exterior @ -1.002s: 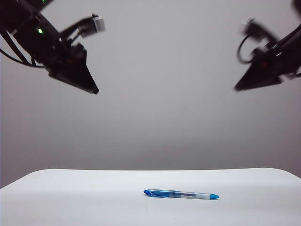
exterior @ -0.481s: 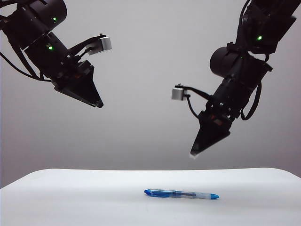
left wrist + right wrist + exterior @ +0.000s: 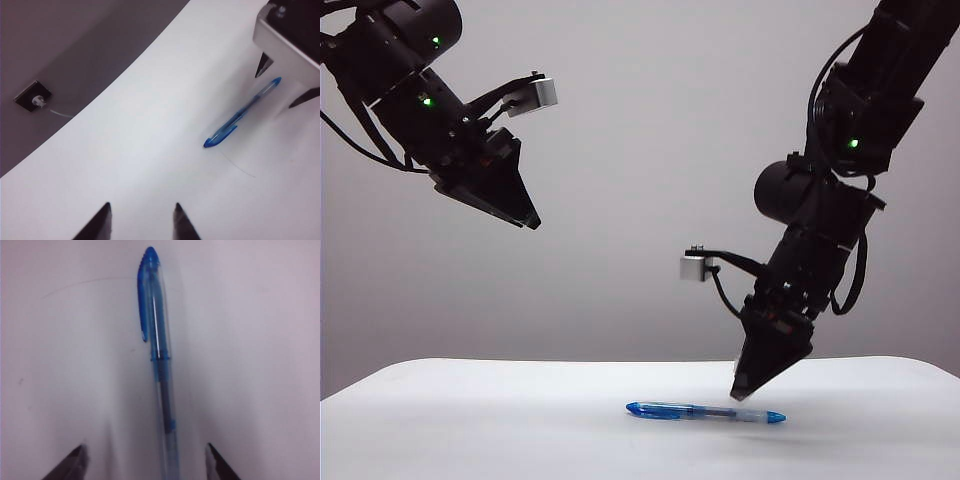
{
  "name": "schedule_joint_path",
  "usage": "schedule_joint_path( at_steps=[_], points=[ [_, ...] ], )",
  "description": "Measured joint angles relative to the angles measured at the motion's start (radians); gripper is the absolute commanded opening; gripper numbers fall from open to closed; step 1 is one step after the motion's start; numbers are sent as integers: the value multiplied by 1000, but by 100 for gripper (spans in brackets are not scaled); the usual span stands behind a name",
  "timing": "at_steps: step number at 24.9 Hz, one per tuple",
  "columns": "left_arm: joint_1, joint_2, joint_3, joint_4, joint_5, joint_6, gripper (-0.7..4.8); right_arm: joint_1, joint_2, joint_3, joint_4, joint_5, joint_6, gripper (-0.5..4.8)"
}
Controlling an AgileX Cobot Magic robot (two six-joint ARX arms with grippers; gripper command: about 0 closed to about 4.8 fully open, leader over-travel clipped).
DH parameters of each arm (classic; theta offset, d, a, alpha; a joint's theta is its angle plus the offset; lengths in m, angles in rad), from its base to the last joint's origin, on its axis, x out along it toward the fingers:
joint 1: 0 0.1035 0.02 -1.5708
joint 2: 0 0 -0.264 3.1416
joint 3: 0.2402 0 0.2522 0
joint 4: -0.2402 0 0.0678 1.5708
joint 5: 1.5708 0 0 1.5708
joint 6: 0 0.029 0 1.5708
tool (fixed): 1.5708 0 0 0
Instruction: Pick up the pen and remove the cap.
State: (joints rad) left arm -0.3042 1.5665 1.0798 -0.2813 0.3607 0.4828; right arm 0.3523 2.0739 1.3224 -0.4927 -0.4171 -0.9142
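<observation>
The pen point(image 3: 705, 412) lies flat on the white table point(image 3: 470, 420). Its blue cap point(image 3: 655, 410) points left and its light-blue plug points right. My right gripper point(image 3: 740, 393) hangs just above the clear barrel, pointing down, not touching it. In the right wrist view the pen point(image 3: 162, 390) runs lengthwise between the part-open fingers of this gripper point(image 3: 145, 447), with the cap point(image 3: 152, 305) at the far end. My left gripper point(image 3: 532, 222) is high at the left, open and empty. In its wrist view, this gripper point(image 3: 141, 205) is far from the pen point(image 3: 243, 112).
The table has a rounded far edge in front of a plain grey backdrop. A small black plate with a thin cable point(image 3: 32, 96) sits on the dark surface beyond the table. A faint hair-thin line point(image 3: 239, 167) lies on the table near the cap.
My right arm has swung down from the upper right until its gripper is just over the pen's barrel. The left arm barely moved. The pen lies where it did.
</observation>
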Motion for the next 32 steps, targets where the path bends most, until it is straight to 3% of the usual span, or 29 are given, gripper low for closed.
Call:
schedule_joint_path(
  at_steps=[2,13,14,16,18,22,25,27,30,32],
  points=[
    [0,0,0,0,0,0,157,8,13,0,24,6,1,268],
    [0,0,0,-1,3,-4,157,27,42,0,75,50,49,249],
    [0,0,0,0,3,-5,157,27,46,0,79,50,50,190],
    [0,0,0,0,3,-5,157,27,58,0,80,50,61,159],
    [0,0,0,0,3,-6,157,27,67,0,73,50,76,57],
    [0,0,0,0,4,-8,157,27,72,0,66,49,84,20],
    [0,6,0,-1,3,-8,160,27,72,13,64,56,140,21],
    [-1,6,0,15,4,-36,240,27,63,49,49,58,198,21],
    [0,5,0,64,5,-113,413,27,-4,119,12,55,249,22],
    [6,0,0,117,31,-181,413,26,-71,175,-29,16,280,22]
  ],
)
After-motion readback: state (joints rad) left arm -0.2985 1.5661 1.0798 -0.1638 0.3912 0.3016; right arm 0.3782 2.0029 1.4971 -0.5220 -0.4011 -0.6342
